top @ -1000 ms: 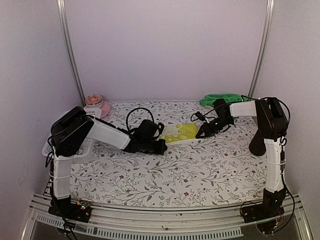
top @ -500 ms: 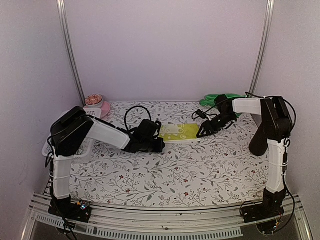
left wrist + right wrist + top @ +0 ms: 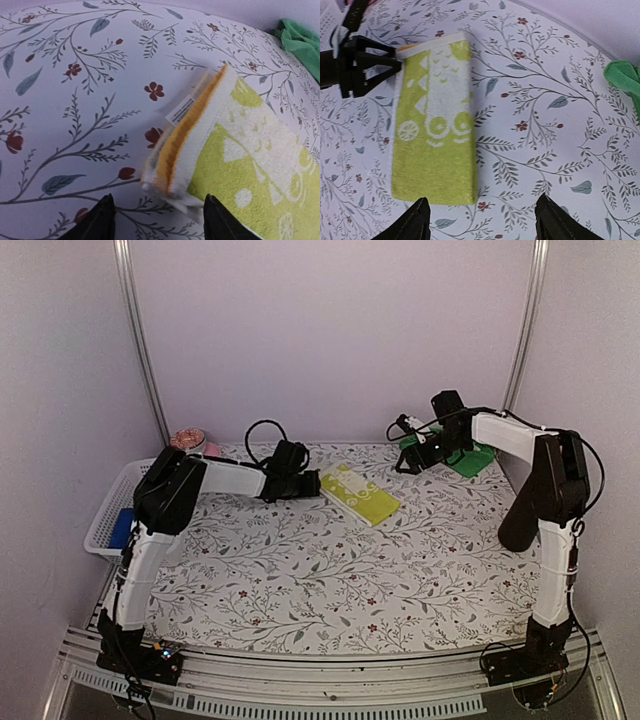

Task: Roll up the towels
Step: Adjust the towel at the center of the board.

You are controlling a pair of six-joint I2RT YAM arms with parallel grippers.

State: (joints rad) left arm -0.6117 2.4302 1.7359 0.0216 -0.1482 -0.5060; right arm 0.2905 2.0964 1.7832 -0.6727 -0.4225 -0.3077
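Currently the yellow-lime towel lies flat on the flower-print table, folded into a narrow strip. In the top view it sits a little toward 12 o'clock from the table's centre, with its long axis running from 10 o'clock to 4 o'clock. The pale white markings face up.

The left wrist view shows the 10 o'clock end as stacked layers with orange and white edges. A small white label sticks out there.

Left gripper: low at the towel's 10 o'clock end, jaws spread, pinching nothing. In its own camera the two dark fingertips stand either side of the towel's corner. I cannot tell whether they touch the cloth.

Right gripper: raised over the table at 1 o'clock, jaws spread wide and empty. Its camera looks down on the whole strip.

The green towel lies bunched in the 1 o'clock corner, near the right gripper and well apart from the yellow-lime towel.

A white basket sits at the 9 o'clock edge. A pink bowl sits at 11 o'clock, partly hidden by the left arm.
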